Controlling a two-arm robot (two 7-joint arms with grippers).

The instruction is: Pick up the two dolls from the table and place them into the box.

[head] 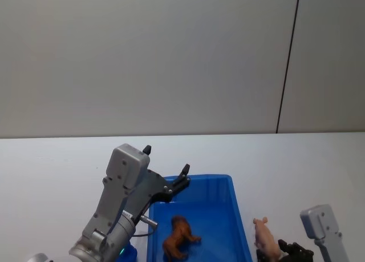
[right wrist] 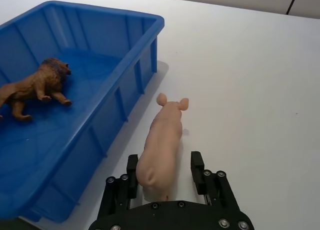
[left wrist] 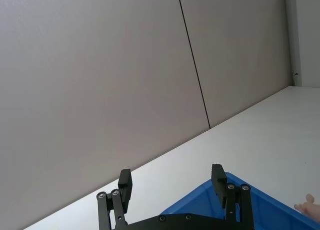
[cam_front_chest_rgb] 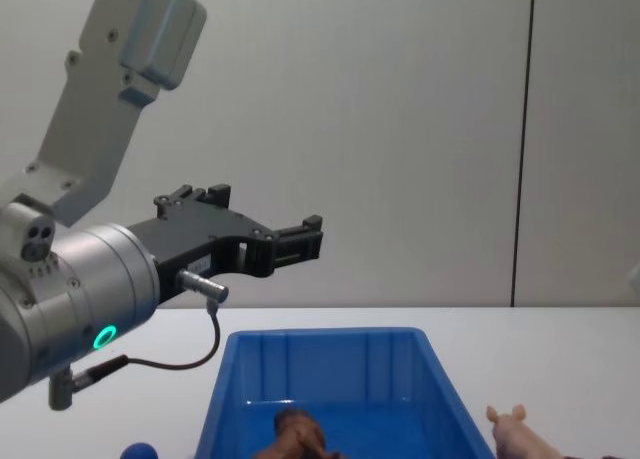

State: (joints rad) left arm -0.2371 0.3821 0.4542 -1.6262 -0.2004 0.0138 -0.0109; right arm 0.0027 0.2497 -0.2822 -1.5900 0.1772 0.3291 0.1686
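The reddish-brown lion doll [head: 179, 237] [right wrist: 35, 84] [cam_front_chest_rgb: 298, 437] lies on the floor of the blue box [head: 238, 213] [right wrist: 150, 20] [cam_front_chest_rgb: 330, 339]. The pale pink pig doll [head: 266, 236] [right wrist: 162, 140] [cam_front_chest_rgb: 515, 434] stands on the white table [head: 51, 159] just right of the box. My right gripper [head: 292, 252] [right wrist: 165, 165] is low at the pig's rear, open, one finger on each side of its body and a gap still showing on one side. My left gripper [head: 166, 159] [left wrist: 171, 176] [cam_front_chest_rgb: 265, 209] hangs open and empty above the box's far left part.
A small blue ball [cam_front_chest_rgb: 138, 451] sits on the table left of the box. A plain wall with a dark vertical seam [head: 288, 62] stands behind the table. Bare tabletop stretches right of the pig and beyond the box.
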